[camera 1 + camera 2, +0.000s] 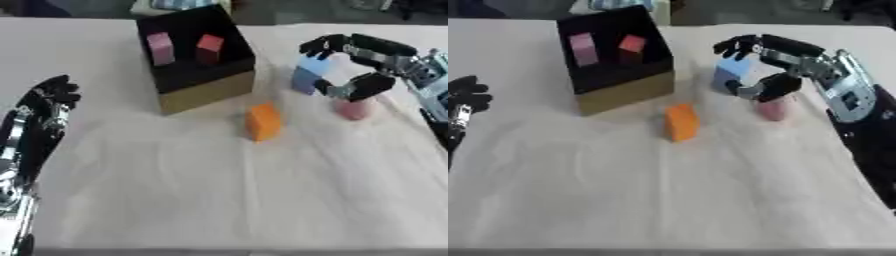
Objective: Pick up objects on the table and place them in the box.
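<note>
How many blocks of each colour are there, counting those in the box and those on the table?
Pink: 1, the pink block in the box
Red: 1, the red block in the box
Blue: 1, the blue block between the right hand's fingers
Orange: 1, the orange block on the table
Total: 4

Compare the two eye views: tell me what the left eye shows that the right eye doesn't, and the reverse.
Only the left eye view shows the left hand with its whole forearm. Only the right eye view shows more of the right arm's silver forearm. Both share the box holding a pink block and a red block, the orange block, the pink object, and the right hand around the blue block.
</note>
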Controlling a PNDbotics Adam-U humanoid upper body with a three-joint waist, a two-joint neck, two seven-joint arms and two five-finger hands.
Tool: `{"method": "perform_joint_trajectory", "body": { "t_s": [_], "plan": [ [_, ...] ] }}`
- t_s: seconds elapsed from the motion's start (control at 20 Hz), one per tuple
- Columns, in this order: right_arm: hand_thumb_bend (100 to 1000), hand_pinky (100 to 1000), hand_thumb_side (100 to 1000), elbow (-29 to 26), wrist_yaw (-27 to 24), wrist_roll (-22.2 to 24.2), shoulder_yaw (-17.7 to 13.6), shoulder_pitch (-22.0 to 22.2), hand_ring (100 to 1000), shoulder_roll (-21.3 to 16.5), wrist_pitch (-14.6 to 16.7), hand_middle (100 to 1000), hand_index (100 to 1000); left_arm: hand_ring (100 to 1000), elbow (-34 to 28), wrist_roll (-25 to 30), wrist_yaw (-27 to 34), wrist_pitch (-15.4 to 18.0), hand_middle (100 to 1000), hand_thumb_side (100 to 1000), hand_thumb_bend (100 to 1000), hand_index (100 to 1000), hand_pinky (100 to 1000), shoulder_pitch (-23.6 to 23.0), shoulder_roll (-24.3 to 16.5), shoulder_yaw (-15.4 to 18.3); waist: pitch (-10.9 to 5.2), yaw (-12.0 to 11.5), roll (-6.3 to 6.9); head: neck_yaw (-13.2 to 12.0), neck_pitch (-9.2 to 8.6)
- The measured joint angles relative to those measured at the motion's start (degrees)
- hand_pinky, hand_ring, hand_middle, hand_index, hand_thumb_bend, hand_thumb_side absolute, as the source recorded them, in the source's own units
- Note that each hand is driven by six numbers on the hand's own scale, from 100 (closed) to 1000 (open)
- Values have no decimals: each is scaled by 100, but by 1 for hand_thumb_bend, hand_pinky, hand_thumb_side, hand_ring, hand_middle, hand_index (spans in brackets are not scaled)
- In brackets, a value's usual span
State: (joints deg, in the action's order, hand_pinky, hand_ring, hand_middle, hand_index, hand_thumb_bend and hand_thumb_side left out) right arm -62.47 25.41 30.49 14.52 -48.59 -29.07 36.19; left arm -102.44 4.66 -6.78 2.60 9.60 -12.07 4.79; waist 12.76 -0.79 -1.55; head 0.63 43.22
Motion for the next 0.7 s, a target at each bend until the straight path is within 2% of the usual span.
{"method": "perform_joint_trajectory", "body": {
  "t_s": [0.4, 0.7],
  "plan": [
    [235, 819, 522, 166, 786, -324, 215, -86, 879, 224, 324, 904, 995, 760, 0, 25, 0, -2, 724, 645, 100, 858, 812, -4, 0, -29, 0, -30, 0, 9, 4],
    [225, 820, 541, 161, 994, -452, 438, -83, 878, 373, 452, 901, 994, 760, 0, 32, 0, -7, 724, 647, 100, 858, 812, -4, 0, -30, 0, -37, -1, 30, 5]
  ]
}}
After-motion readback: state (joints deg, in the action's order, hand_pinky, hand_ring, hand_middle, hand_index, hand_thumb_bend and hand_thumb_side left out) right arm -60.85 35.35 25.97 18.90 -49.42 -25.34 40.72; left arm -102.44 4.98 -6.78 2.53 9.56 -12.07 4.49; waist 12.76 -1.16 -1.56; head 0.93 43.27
